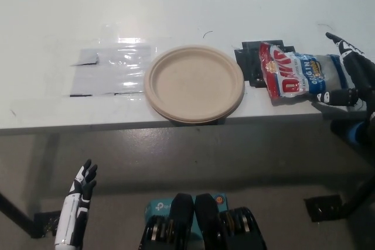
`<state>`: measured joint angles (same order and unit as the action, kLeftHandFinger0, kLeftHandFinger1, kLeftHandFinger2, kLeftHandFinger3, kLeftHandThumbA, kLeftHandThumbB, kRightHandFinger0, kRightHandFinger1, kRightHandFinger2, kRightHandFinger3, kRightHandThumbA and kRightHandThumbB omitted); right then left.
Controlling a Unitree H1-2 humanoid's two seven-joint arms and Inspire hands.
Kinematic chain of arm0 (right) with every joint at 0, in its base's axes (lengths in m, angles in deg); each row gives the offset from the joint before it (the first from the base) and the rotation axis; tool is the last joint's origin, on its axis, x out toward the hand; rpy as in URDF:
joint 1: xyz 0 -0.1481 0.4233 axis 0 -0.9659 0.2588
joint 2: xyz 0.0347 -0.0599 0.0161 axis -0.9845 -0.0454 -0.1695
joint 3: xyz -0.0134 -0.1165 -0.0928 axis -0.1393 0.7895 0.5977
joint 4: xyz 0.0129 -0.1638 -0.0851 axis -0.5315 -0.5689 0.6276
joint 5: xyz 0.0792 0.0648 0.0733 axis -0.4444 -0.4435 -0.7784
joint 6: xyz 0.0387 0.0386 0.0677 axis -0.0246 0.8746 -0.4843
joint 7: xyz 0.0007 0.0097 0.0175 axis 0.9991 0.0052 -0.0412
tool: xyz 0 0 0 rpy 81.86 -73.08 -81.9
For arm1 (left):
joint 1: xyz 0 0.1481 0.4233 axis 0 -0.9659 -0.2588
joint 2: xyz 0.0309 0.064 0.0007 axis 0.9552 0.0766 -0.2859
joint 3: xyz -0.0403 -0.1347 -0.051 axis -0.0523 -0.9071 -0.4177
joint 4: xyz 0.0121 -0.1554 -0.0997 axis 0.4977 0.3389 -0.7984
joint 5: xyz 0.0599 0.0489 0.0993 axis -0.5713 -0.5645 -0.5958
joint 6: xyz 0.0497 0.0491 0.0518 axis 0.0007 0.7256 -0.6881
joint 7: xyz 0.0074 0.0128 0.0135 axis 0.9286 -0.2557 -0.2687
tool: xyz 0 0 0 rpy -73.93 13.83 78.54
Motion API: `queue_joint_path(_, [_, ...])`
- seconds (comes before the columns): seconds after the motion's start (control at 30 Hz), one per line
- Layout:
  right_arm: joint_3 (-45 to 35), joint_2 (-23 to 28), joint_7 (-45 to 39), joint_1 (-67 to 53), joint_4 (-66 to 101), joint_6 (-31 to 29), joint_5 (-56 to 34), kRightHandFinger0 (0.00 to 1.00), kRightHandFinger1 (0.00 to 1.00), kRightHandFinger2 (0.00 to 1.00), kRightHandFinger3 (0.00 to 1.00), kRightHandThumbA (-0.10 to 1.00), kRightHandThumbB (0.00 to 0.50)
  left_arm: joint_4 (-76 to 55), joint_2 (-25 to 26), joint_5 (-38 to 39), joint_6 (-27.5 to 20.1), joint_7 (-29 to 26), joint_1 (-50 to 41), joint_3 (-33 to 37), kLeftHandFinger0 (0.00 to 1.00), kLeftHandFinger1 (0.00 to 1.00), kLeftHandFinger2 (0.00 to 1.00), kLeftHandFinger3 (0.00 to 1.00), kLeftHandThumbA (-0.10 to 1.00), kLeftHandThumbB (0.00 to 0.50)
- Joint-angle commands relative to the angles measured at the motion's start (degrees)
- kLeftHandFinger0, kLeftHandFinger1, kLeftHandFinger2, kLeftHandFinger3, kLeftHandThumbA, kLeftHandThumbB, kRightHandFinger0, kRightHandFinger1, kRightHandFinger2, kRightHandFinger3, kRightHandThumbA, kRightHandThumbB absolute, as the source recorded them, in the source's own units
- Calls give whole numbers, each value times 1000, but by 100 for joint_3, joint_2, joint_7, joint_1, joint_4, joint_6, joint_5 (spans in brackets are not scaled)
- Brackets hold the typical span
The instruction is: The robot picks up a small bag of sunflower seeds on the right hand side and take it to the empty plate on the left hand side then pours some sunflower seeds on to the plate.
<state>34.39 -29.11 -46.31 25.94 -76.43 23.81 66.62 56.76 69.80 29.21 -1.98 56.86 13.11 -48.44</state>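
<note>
A red, white and blue crinkled plastic bag of sunflower seeds lies flat on the white table, right of the round beige paper plate. The black right hand brackets the bag's right end, fingers spread; whether it actually grips is unclear. The white left hand hangs open, low at near left.

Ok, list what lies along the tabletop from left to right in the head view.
Clear plastic sheet → empty paper plate → black patch → bag of sunflower seeds → black right hand at the bag's right end. The white left hand hangs in front of the table's near edge, lower left.
</note>
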Motion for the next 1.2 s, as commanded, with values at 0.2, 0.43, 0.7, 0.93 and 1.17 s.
queue_joint_path(0.2, [143, 45, -9, 425, -232, 91, 50, 1000, 1000, 1000, 1000, 1000, 436, -203, 47, 53, -103, 24, 30, 18, 996, 1000, 1000, 1000, 1000, 6])
queue_joint_path(0.43, [251, 58, 64, 460, -386, 54, 113, 1000, 1000, 1000, 1000, 1000, 436, -156, 48, 54, -176, 13, 25, 22, 971, 1000, 1000, 1000, 1000, 1])
queue_joint_path(0.7, [276, 21, 83, 506, -388, 31, 66, 1000, 1000, 1000, 1000, 1000, 423, -132, 52, 55, -220, 9, 6, 26, 951, 1000, 1000, 1000, 1000, 11])
queue_joint_path(0.93, [521, -14, -175, 1010, -973, 158, 197, 1000, 1000, 1000, 1000, 875, 472, -111, 40, 100, -274, 15, 16, 25, 952, 1000, 1000, 1000, 1000, 0])
queue_joint_path(1.17, [1272, -115, -274, 2180, -3129, -76, 478, 1000, 1000, 1000, 1000, 755, 500, -115, 57, 119, -304, 39, -20, 30, 946, 1000, 1000, 1000, 1000, 0])
